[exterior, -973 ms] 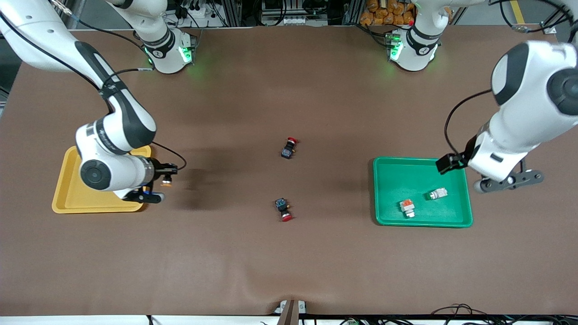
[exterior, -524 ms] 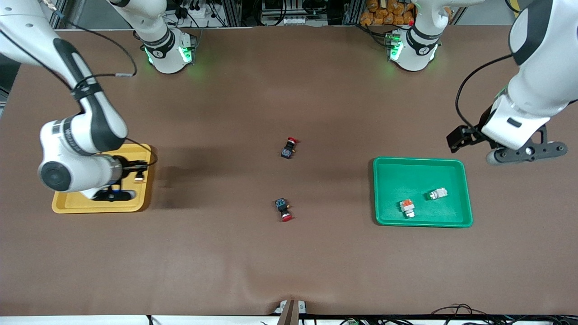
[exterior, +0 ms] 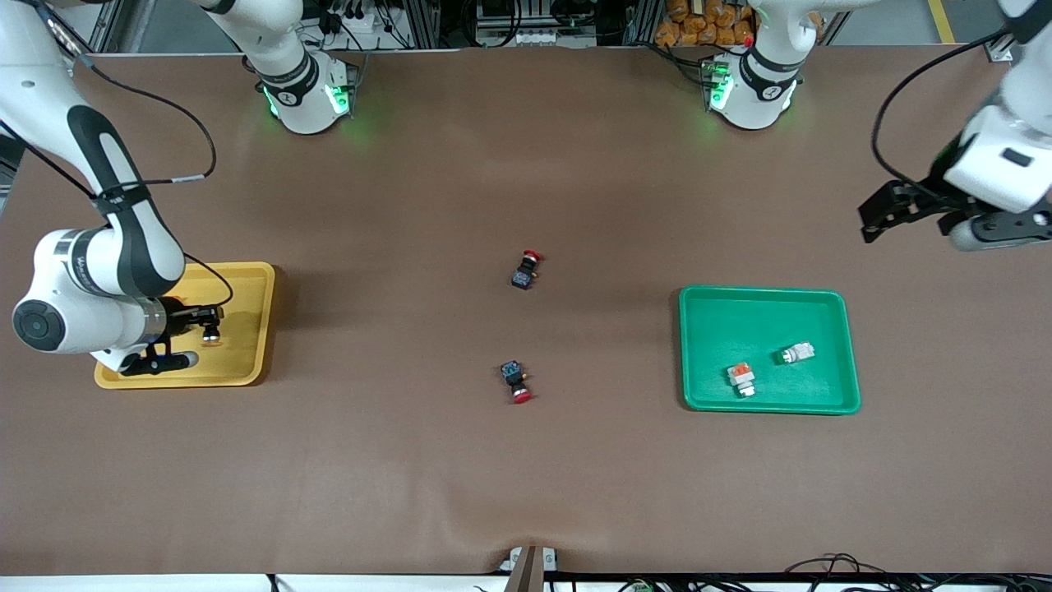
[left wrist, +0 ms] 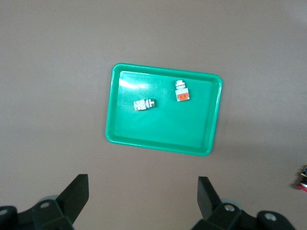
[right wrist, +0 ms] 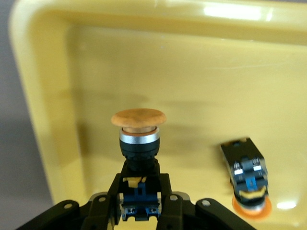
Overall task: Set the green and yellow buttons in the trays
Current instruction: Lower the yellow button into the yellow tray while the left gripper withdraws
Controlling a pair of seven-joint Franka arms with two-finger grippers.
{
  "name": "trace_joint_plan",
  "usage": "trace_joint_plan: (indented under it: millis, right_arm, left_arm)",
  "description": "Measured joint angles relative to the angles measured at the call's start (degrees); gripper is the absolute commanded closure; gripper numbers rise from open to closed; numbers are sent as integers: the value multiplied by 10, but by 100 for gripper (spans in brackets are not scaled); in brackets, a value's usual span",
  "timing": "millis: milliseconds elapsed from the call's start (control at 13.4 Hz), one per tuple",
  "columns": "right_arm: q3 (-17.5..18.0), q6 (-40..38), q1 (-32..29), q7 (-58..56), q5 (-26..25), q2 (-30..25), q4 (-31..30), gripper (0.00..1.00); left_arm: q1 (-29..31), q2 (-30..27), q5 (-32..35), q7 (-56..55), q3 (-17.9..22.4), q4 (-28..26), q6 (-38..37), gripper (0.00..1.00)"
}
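Observation:
My right gripper (exterior: pixel 209 330) (right wrist: pixel 140 191) hangs low over the yellow tray (exterior: pixel 242 362) (right wrist: pixel 48 96), shut on the black-and-blue body of a yellow button (right wrist: pixel 139 120), cap pointing away from the wrist. A second yellow button (right wrist: pixel 248 175) lies on its side in that tray. The green tray (exterior: pixel 764 316) (left wrist: pixel 158 129) holds two green buttons: a white one (exterior: pixel 795 353) (left wrist: pixel 144 104) and one with an orange block (exterior: pixel 741 377) (left wrist: pixel 182 91). My left gripper (exterior: pixel 1007 228) (left wrist: pixel 142 196) is open and empty, up over bare table at the left arm's end.
Two black switches with red caps lie mid-table, one (exterior: pixel 524 270) farther from the front camera than the other (exterior: pixel 517 383). The brown mat spreads between the trays.
The right gripper has carried the yellow button from beside the yellow tray's edge to over its inside. The left arm has pulled away from the green tray toward the table's end.

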Motion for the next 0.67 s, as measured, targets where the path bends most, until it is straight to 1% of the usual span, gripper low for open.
trace_joint_plan:
  millis: [75, 150, 224, 299, 524, 673]
  right_arm:
    - [-2, 7, 0, -1, 0, 10, 0, 81]
    - [-3, 9, 0, -1, 0, 17, 0, 55]
    - [-2, 10, 0, -1, 0, 20, 0, 3]
    - [-2, 10, 0, -1, 0, 20, 0, 0]
    - [0, 0, 1, -1, 1, 20, 2, 0]
    - [6, -37, 4, -1, 3, 20, 15, 0]
  left_arm:
    - [11, 0, -6, 11, 1, -1, 0, 0]
    - [16, 0, -7, 15, 1, -1, 0, 0]
    - [19, 0, -8, 15, 1, -1, 0, 0]
    - [23, -2, -8, 15, 1, -1, 0, 0]
    - [42, -10, -9, 44, 3, -1, -6, 0]
    - [39, -14, -12, 56, 18, -1, -12, 0]
